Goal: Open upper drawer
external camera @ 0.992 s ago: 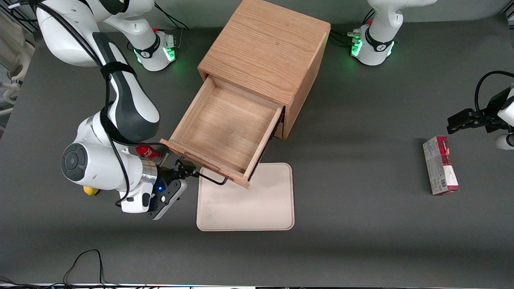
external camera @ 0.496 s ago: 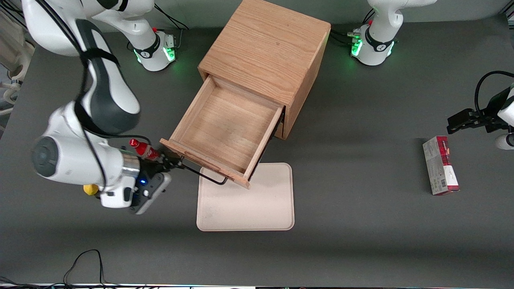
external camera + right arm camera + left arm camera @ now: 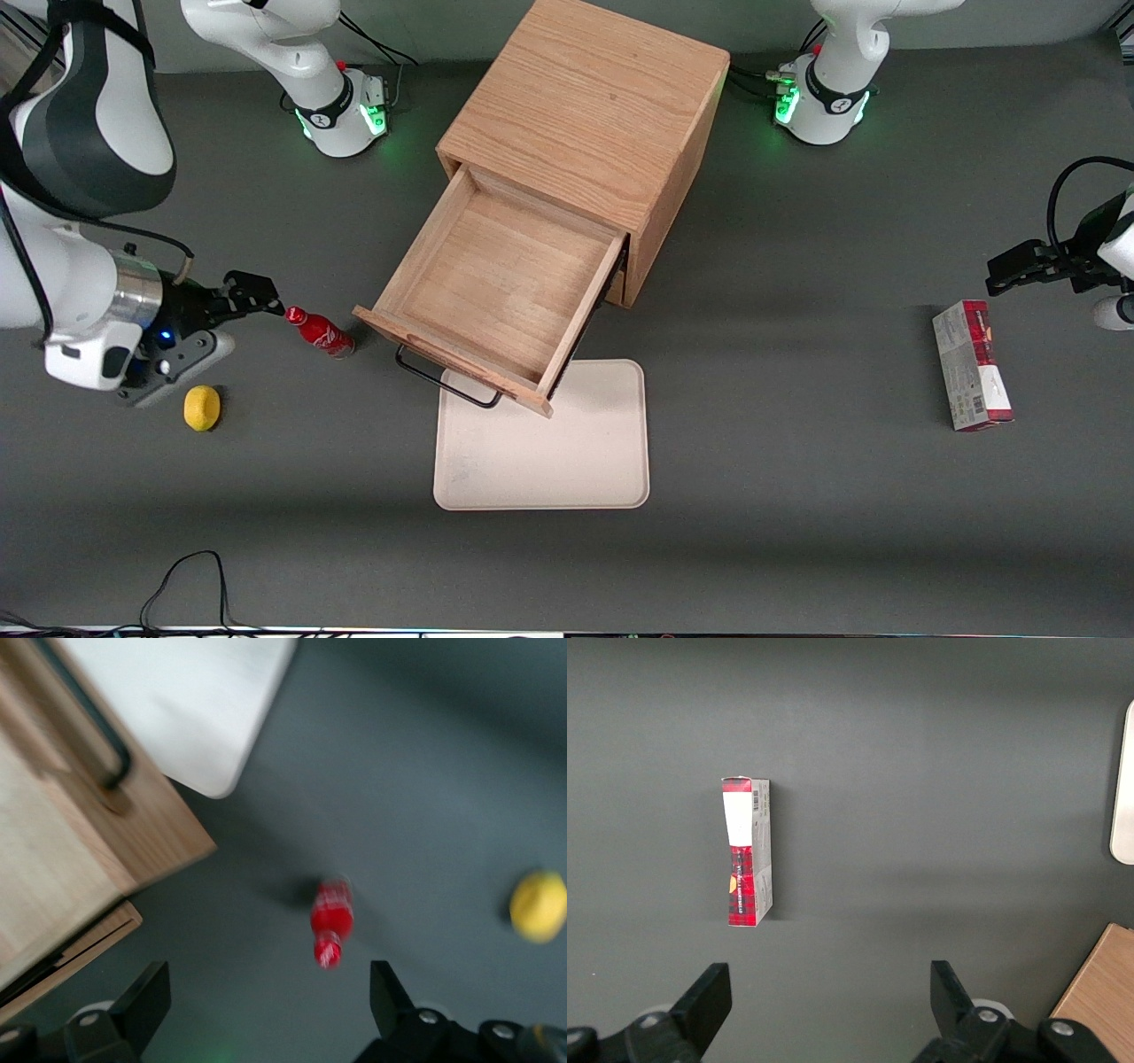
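The upper drawer [image 3: 500, 283] of the boxy oak cabinet [image 3: 589, 106] stands pulled far out, its wooden tray empty. Its black wire bar handle [image 3: 443, 379] hangs over the edge of a cream tray. The drawer's front and handle [image 3: 84, 722] also show in the right wrist view. The lower drawer is hidden under the upper one. My gripper [image 3: 252, 297] is open and empty, well away from the handle toward the working arm's end of the table, just beside the cap of a small red bottle [image 3: 321, 332]. The bottle [image 3: 330, 923] shows between the fingers.
A cream tray [image 3: 542, 439] lies nearer the front camera than the drawer. A yellow lemon [image 3: 202, 408] lies near my gripper, also in the right wrist view [image 3: 538, 905]. A red and white box [image 3: 971, 377] lies toward the parked arm's end, also in the left wrist view [image 3: 747, 850].
My gripper has let go of the handle and pulled away toward the working arm's end of the table, beside the red bottle. The drawer stays pulled out.
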